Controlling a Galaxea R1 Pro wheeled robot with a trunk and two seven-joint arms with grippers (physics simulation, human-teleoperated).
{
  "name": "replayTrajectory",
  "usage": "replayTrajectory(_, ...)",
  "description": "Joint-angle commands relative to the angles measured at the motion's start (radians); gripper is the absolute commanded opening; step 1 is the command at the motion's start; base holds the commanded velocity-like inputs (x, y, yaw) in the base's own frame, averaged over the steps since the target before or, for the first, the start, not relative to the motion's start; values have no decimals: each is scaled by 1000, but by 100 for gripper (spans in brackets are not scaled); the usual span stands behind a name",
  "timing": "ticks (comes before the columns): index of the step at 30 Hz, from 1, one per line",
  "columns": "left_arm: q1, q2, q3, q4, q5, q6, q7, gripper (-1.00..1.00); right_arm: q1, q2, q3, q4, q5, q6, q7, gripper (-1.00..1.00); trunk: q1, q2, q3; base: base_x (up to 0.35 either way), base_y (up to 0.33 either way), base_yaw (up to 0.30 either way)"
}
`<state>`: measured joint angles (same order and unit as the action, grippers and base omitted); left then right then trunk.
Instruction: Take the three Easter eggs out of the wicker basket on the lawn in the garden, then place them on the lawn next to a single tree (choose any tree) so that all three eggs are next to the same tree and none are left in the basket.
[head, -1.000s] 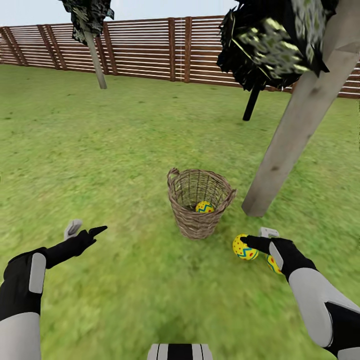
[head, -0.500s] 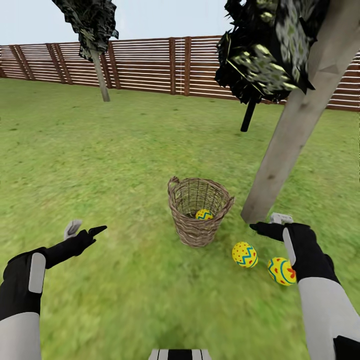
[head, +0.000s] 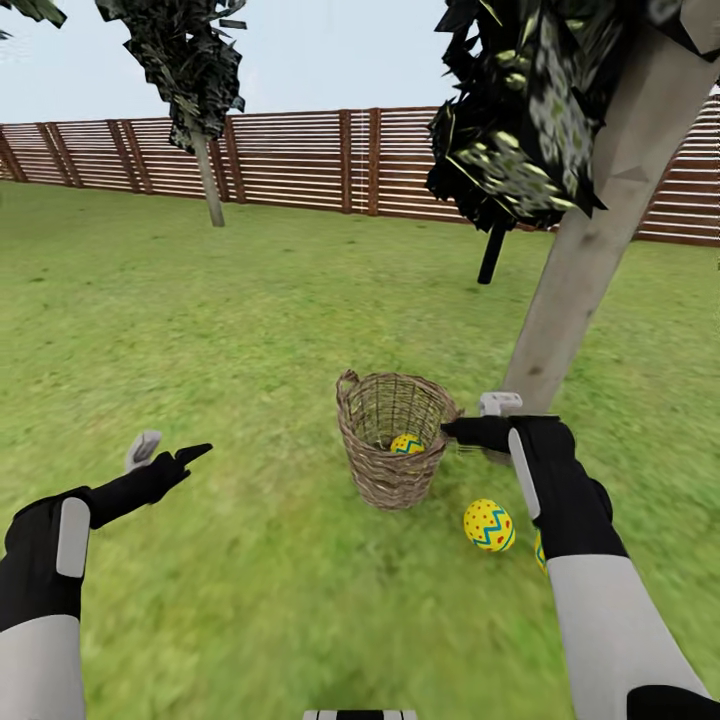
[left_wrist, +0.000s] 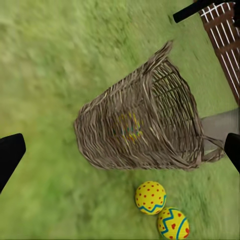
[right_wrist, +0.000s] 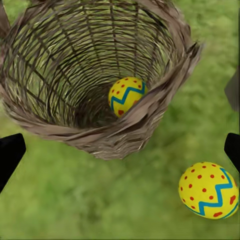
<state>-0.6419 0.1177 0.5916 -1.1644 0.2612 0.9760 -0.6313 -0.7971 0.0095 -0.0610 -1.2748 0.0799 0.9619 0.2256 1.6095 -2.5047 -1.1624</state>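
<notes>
Lawn (head: 200, 330), fenced garden; wicker basket (head: 392, 470) at frame centre.
We hold our right gripper (head: 470, 420) spread at its rim; left gripper (head: 165, 455) spread. One egg (right_wrist: 126, 95) inside, two eggs (head: 489, 525) on grass beside the tree (head: 570, 300).

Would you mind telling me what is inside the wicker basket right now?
One Easter egg lies at the bottom of the wicker basket, yellow with a blue zigzag and red dots. Its underside and the basket floor beneath it are hidden, as is the part behind the near rim.
</notes>
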Motion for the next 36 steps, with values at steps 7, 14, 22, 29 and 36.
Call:
replayTrajectory(7,1,-1,7,-6,0,-8,-11,100,1,5,-2,-15,9,15,10,100,-1,0,11,0,0,0)
replayTrajectory(14,2,-3,7,-2,2,-14,-16,100,8,18,0,-10,10,15,9,100,-1,0,11,78,59,0)
replayTrajectory(22,1,-3,7,-1,1,-14,-16,100,9,21,0,-8,11,14,9,100,-1,0,11,234,184,0)
replayTrajectory(29,2,-3,6,-1,1,-14,-16,100,9,21,1,-5,11,14,9,100,-1,0,11,242,191,0)
replayTrajectory(36,2,-3,6,-1,1,-15,-17,100,9,20,31,24,14,13,5,100,-1,0,11,242,199,-63)
